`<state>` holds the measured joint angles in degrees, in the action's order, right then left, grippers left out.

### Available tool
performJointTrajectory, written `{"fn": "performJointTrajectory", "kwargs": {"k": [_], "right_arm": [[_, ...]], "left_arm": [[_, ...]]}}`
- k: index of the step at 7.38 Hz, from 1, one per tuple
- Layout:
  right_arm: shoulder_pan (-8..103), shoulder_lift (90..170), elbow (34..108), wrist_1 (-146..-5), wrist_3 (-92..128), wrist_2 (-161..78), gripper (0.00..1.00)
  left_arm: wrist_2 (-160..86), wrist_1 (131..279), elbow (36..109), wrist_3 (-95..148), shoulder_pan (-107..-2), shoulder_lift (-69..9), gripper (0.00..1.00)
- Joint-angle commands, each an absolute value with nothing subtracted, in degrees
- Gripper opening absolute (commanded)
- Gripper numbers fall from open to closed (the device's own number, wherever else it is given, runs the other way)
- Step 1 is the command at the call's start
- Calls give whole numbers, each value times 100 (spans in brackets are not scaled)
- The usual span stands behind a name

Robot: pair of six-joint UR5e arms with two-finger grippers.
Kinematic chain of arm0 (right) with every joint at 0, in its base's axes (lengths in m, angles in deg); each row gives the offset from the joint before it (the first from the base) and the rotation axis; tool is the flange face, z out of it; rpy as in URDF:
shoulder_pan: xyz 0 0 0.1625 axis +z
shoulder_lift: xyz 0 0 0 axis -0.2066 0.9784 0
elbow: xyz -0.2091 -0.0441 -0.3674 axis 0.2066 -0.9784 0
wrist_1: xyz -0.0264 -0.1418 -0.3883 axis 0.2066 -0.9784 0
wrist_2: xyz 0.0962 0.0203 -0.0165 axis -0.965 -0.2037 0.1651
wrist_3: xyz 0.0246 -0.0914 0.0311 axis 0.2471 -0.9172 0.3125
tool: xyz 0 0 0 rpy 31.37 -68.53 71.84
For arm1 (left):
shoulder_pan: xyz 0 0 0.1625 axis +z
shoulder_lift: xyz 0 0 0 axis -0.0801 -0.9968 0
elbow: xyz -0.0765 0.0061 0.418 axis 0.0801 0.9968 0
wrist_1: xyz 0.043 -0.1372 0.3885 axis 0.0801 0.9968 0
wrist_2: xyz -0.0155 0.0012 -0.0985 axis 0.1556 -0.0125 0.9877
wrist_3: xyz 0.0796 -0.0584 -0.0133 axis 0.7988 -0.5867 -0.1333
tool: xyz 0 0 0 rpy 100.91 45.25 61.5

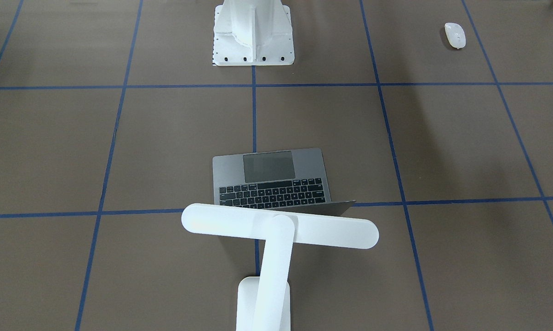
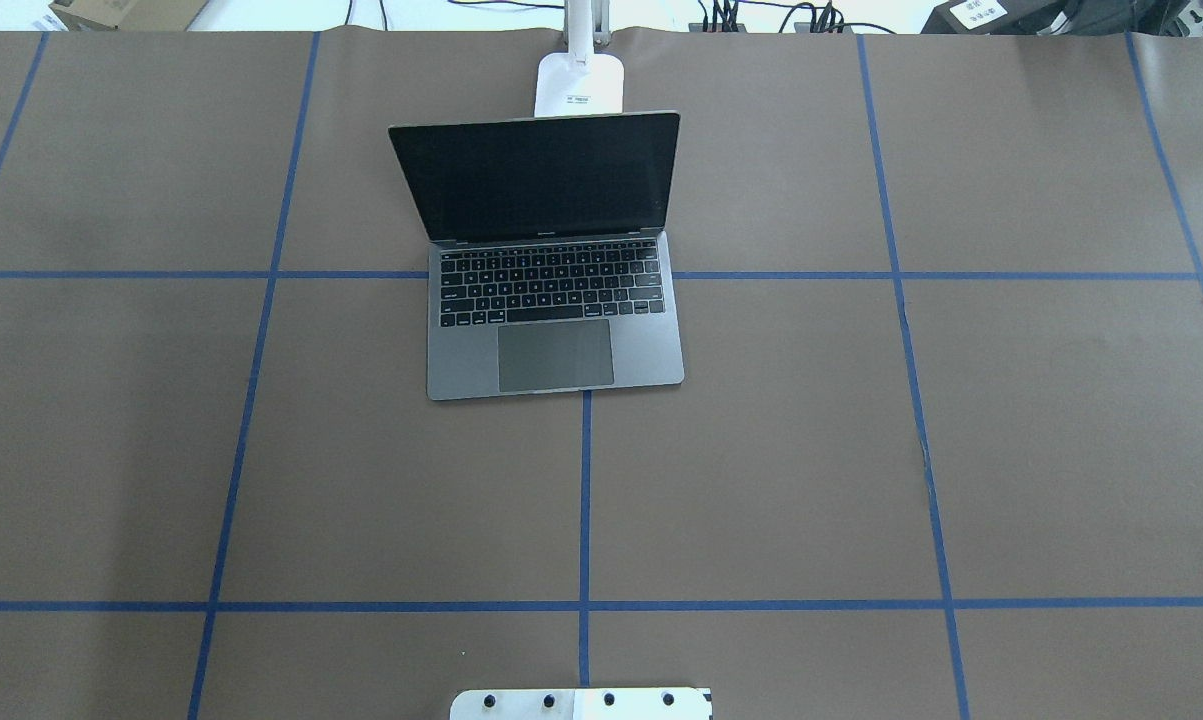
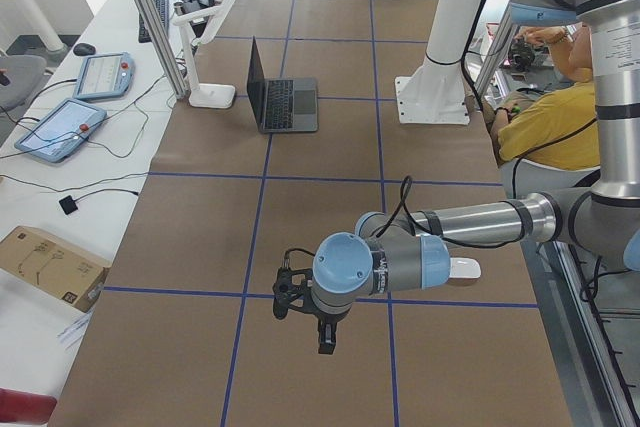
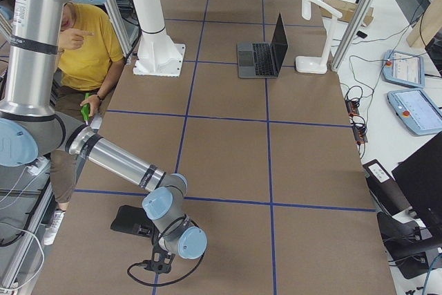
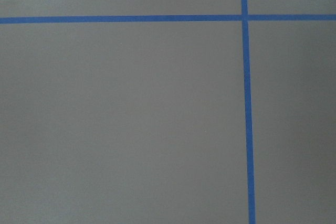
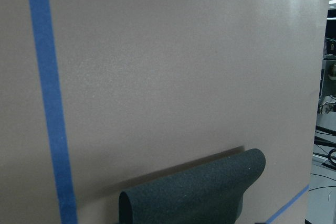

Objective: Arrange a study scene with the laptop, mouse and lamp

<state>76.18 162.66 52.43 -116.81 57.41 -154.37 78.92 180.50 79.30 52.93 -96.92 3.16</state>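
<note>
Standing open at mid operators' edge, the slim space-grey metal laptop (image 2: 551,345) is faced toward the robot; the white T-shaped desk lamp (image 1: 276,230) is set behind, bar head along that edge. The small glossy white oval mouse (image 1: 455,35) is laid by the robot's edge, toward the left end. The left gripper (image 3: 325,342) and right gripper (image 4: 160,262) are pointed down over opposite ends of the table (image 2: 861,450); the right one is open, and the left one's opening cannot be told.

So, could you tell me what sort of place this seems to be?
Probably a robotics lab: a brown table gridded with blue tape, the robot's left arm over it, and teach pendants on the side bench.
</note>
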Motion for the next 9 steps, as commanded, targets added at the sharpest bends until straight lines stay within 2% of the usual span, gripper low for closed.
{"fn": "performJointTrajectory", "kwargs": {"k": [1,5,9], "right_arm": [[7614,16273,5172,-11644,5702,-15549,84],[7614,16439,4961,-10442,5737,-15296,84],[7606,16528,4970,-10387,5746,-15671,84]], "left_arm": [[8025,18040,7910,5293,-9692,314,100],[8025,18048,7892,5293,-9700,323,100],[8025,18048,7927,5302,-9701,366,100]]}}
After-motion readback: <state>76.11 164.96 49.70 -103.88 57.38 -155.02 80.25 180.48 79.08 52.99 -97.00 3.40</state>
